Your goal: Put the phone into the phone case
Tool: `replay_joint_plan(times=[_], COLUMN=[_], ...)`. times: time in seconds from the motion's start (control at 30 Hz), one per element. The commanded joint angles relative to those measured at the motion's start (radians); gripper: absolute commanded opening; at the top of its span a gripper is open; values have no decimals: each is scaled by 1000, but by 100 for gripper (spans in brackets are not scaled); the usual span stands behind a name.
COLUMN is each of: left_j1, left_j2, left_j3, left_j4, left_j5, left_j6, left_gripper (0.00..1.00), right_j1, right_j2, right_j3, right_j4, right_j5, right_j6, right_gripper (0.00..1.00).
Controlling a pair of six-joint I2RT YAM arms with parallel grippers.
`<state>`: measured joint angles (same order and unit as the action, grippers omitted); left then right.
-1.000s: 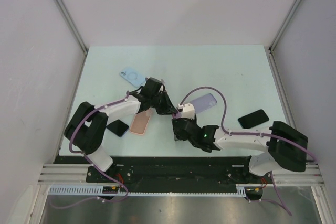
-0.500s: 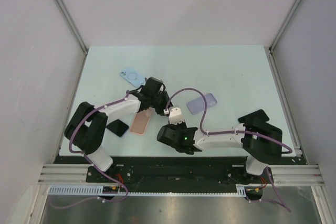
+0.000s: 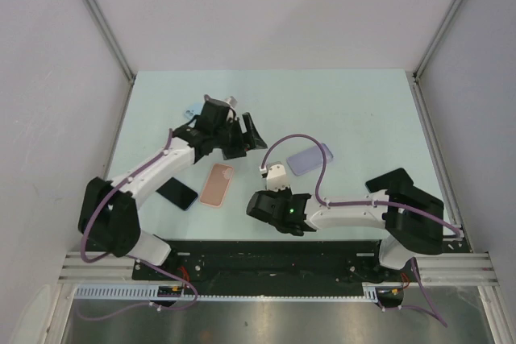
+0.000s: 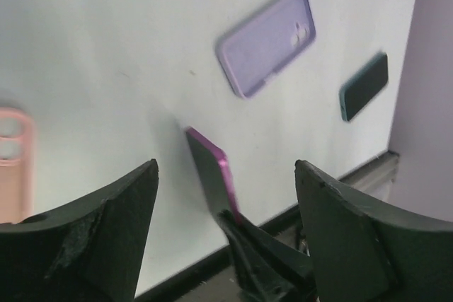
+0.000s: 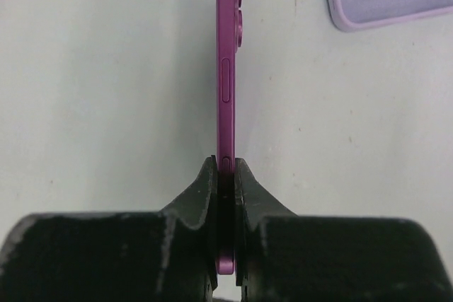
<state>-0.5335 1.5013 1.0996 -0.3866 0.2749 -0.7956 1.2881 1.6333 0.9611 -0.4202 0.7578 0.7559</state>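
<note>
The right gripper (image 5: pixel 225 175) has its fingers clamped tight on the bottom end of the phone (image 5: pixel 226 90). The phone's purple and stands on its thin edge over the table (image 3: pixel 363 102), with the camera bumps facing the right side of the wrist view. You can't really make it out from the top cam, the arm's in the way.

The left gripper (image 3: pixel 244 136) is wide open with nothing in it. It's hanging above the table further back, and its wrist cam looks straight at the phone between the two fingers (image 4: pixel 92 238).

The pink case (image 3: pixel 217 185) lies flat with the open side up, just left of the right gripper. Nothing is sitting on it.

The lilac case (image 3: pixel 310 159) lies flat on the other side, to the right and a bit further back, with the right arm's cable looping over it.

Other stuff:
- A dark phone (image 3: pixel 177 193) sits near the pink case, right by the left arm.
- A blue case (image 3: pixel 189 113) is mostly hidden under the left wrist.
- A dark teal slab (image 4: pixel 364 86) lies off past the lilac case. Can't tell if it's a phone or a case.
</note>
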Motion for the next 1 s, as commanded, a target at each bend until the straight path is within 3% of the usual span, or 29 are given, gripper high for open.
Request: replay_joint_plan(times=[0.0, 0.2, 0.67, 0.97], left_j1=[101, 242, 245, 245], left_j2=[-122, -129, 163, 241], left_j3=[57, 23, 26, 31], left_j4=[-164, -282, -357, -342], left_j5=[-135, -204, -356, -324], left_j6=[194, 334, 490, 504], left_gripper=[80, 76, 55, 45], right_j1=[-15, -78, -180, -234], right_j2=[-125, -352, -647, -751], right_j3=[-31, -157, -262, -306], right_j4=[-2, 78, 74, 74], right_j5=[-35, -165, -250, -278], right_j6=[45, 45, 10, 0], right_gripper=[0, 0, 0, 0])
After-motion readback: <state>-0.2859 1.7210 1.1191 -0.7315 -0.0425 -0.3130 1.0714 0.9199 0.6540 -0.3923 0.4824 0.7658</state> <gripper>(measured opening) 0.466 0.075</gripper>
